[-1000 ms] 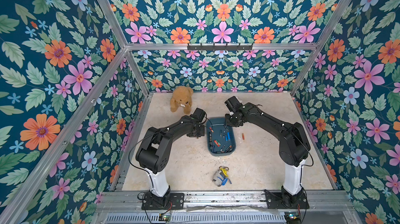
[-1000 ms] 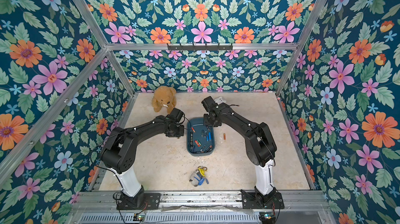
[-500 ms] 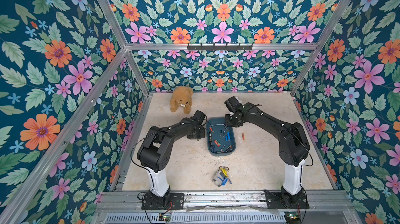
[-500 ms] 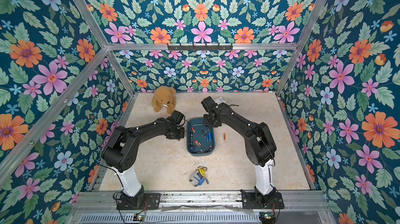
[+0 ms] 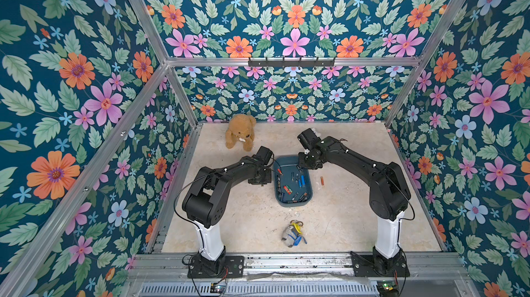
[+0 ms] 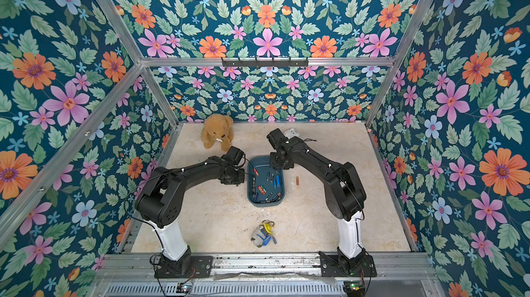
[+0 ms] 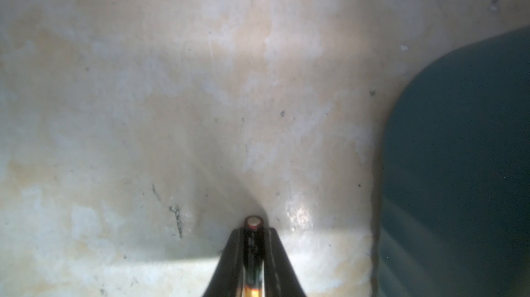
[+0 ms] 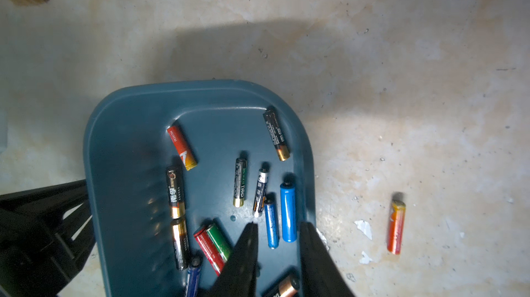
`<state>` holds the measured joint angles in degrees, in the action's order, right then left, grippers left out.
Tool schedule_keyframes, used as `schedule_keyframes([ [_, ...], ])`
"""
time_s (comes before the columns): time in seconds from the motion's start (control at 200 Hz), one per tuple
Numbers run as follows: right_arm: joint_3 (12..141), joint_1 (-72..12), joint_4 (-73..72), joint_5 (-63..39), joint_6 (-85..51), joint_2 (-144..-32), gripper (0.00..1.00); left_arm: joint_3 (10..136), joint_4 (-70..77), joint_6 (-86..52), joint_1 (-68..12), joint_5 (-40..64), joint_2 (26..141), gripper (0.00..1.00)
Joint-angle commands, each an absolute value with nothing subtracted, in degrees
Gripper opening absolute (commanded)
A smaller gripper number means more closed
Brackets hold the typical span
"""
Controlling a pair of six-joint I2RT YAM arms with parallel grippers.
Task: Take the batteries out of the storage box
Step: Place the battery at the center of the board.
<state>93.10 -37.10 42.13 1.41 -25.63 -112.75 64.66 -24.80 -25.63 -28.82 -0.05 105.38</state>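
Observation:
The storage box (image 5: pixel 279 199), a dark teal tray, lies mid-table with several batteries (image 5: pixel 301 180) in it, and shows in both top views (image 6: pixel 252 199). My left gripper (image 7: pixel 253 231) is low over bare table just left of the box (image 7: pixel 459 152), shut on a black battery (image 7: pixel 253 221) whose end sticks out past the fingertips. My right gripper (image 8: pixel 278 226) hangs open over the box (image 8: pixel 120 126), near its far right corner, with two blue batteries (image 8: pixel 288 212) lying below its gap. An orange battery (image 8: pixel 396 226) lies on the table right of the box.
A brown teddy bear (image 5: pixel 240 135) sits at the back left. A small grey, yellow and blue toy (image 5: pixel 292 233) lies near the front edge. A small white object (image 6: pixel 291 132) rests behind my right arm. Flowered walls enclose the table.
The left arm has shifted slightly beside the box, still carrying its battery. The right arm has hardly moved.

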Motion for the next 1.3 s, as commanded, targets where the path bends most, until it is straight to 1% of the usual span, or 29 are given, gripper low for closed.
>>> schedule_keyframes([
  [0.0, 93.1, -37.2, 42.1, 1.3, -25.4, -112.6, 0.31, 64.7, -24.9, -26.1, -28.7, 0.3, 105.5, 0.21],
  [0.42, 93.5, -37.9, 42.0, 1.1, -25.6, -112.7, 0.31, 66.3, -26.3, -26.4, -28.7, 0.4, 103.7, 0.3],
  [0.645, 93.4, -38.9, 41.7, 0.7, -25.8, -113.4, 0.31, 68.2, -28.0, -26.5, -28.7, 0.0, 102.2, 0.31],
  [0.77, 93.2, -39.6, 41.4, 0.6, -26.1, -114.0, 0.31, 68.8, -28.8, -26.7, -28.5, 0.0, 101.4, 0.33],
  [1.295, 87.4, -41.5, 38.5, -0.3, -27.4, -116.1, 0.28, 68.6, -30.5, -27.3, -27.5, 0.4, 98.6, 0.34],
])
